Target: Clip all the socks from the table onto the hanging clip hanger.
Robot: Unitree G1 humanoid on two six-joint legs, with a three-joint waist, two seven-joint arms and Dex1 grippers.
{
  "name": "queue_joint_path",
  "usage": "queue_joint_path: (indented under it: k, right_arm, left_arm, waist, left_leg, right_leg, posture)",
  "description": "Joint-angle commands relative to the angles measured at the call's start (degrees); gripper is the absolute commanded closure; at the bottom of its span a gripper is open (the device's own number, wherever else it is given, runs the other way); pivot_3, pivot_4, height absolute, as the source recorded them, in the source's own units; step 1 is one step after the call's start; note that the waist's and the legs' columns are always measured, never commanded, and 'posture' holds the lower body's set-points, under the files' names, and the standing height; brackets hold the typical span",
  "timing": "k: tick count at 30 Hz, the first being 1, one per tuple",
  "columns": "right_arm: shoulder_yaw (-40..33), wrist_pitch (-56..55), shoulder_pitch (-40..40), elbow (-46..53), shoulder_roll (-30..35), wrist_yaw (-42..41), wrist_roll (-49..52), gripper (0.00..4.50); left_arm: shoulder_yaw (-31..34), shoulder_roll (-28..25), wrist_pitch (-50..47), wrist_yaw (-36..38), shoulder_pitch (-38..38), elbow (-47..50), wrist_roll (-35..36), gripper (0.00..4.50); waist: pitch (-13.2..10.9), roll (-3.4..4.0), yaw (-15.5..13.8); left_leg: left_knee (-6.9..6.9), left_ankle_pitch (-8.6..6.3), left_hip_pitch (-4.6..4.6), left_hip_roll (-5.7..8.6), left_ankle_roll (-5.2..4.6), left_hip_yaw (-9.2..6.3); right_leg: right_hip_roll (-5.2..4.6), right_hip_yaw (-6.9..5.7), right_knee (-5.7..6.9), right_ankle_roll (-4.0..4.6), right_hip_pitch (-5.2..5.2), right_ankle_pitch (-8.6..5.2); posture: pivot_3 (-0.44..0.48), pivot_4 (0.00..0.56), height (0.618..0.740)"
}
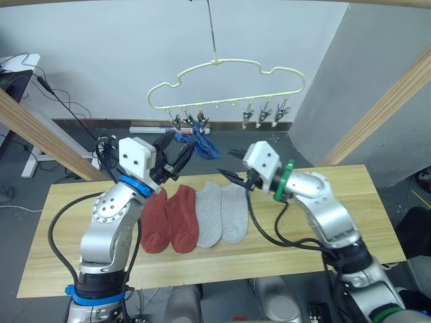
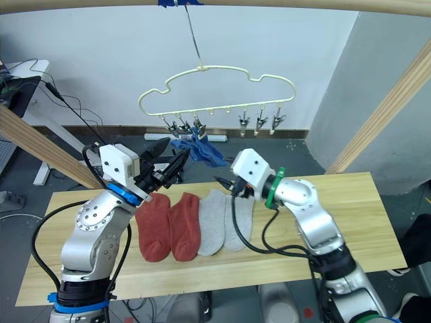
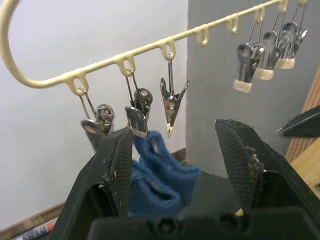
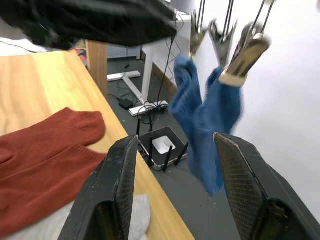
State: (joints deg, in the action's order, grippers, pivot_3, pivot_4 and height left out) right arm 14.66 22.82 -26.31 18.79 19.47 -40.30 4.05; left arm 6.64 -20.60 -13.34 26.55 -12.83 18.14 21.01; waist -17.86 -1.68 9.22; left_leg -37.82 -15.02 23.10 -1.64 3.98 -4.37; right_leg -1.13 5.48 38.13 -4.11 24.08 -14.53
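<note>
The table, a long top of light yellowish planks, carries four socks in a close row near its middle: two rust-red socks on the robot's left and two light grey socks just beside them on the right, neighbours touching along their edges. Above the table's far edge hangs the clip hanger, a pale cream-yellow wire of wavy outline on a metal hook, with small metal clips in two groups along its lower bar. Two blue socks hang from clips of the left group, side by side and touching, their free ends drooping toward the table's far edge. The left gripper is raised beside the blue socks on their left, its two black fingers apart and empty, one finger just in front of the blue knit in the left wrist view. The right gripper hovers above the far ends of the grey socks, to the right of the blue pair, jaws likewise apart and holding nothing.
</note>
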Motion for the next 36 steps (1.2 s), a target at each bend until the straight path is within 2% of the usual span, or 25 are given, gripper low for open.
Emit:
queue_joint_path:
  k: [1, 5, 8, 11, 19, 36]
  right_arm:
    - [-3.02, 2.13, 1.38, 7.31, 2.21, -1.18, 3.41, 2.01]
    - [-5.62, 5.02, 1.18, 10.37, 3.56, -0.25, 5.82, 2.01]
    - [-7.46, 6.96, 0.08, 11.53, 3.95, 0.63, 7.16, 1.96]
    - [-8.47, 8.37, -0.21, 12.24, 4.78, 1.17, 8.08, 1.96]
    - [-10.17, 10.50, 0.13, 13.35, 7.50, 1.92, 9.81, 1.96]
    - [-9.65, 10.49, -1.10, 12.65, 8.40, 3.36, 11.27, 1.96]
  left_arm:
    - [-1.40, 1.51, 3.80, -1.60, 0.15, 2.50, -2.59, 1.61]
    - [-2.88, 4.04, 6.46, -3.33, -0.60, 1.13, -4.90, 1.61]
    - [-4.05, 5.81, 8.54, -4.38, -1.72, -1.05, -6.84, 2.17]
    - [-4.76, 7.39, 10.63, -6.06, -3.07, -3.61, -9.10, 3.06]
    - [-3.87, 10.51, 12.00, -10.02, -5.87, -8.64, -10.58, 3.06]
    - [-3.98, 13.25, 15.45, -10.87, -12.11, -17.25, -11.17, 3.06]
  waist:
    - [0.00, 0.00, 0.01]
    - [0.00, 0.00, 0.15]
    - [-0.01, 0.00, 0.20]
    - [-0.01, 0.00, 0.23]
    - [-0.02, -0.01, 0.34]
    - [-0.02, -0.02, 0.49]
  left_leg:
    - [0.00, 0.00, -0.01, 0.00, 0.00, 0.00]
    - [-0.01, 0.00, -0.02, 0.00, 0.00, 0.04]
    - [-0.02, 0.00, -0.03, -0.01, 0.00, 0.05]
    - [-0.03, 0.00, -0.03, -0.01, -0.01, 0.06]
    - [-0.02, 0.00, -0.01, -0.01, -0.02, 0.06]
    - [-0.01, -0.01, 0.01, 0.00, -0.02, 0.07]
  right_leg:
    - [0.01, 0.00, 0.00, 0.00, -0.01, 0.00]
    - [0.02, 0.04, -0.01, -0.01, -0.01, 0.00]
    - [0.06, 0.06, -0.01, -0.01, -0.02, 0.00]
    - [0.06, 0.07, -0.03, -0.01, -0.03, 0.00]
    - [0.06, 0.07, -0.07, -0.01, -0.03, -0.01]
    - [0.06, 0.07, -0.11, -0.02, -0.02, -0.01]
  posture:
    - [-0.212, 0.292, 0.740]
    - [-0.226, 0.302, 0.740]
    - [-0.236, 0.314, 0.740]
    - [-0.245, 0.317, 0.740]
    - [-0.268, 0.319, 0.740]
    - [-0.274, 0.311, 0.740]
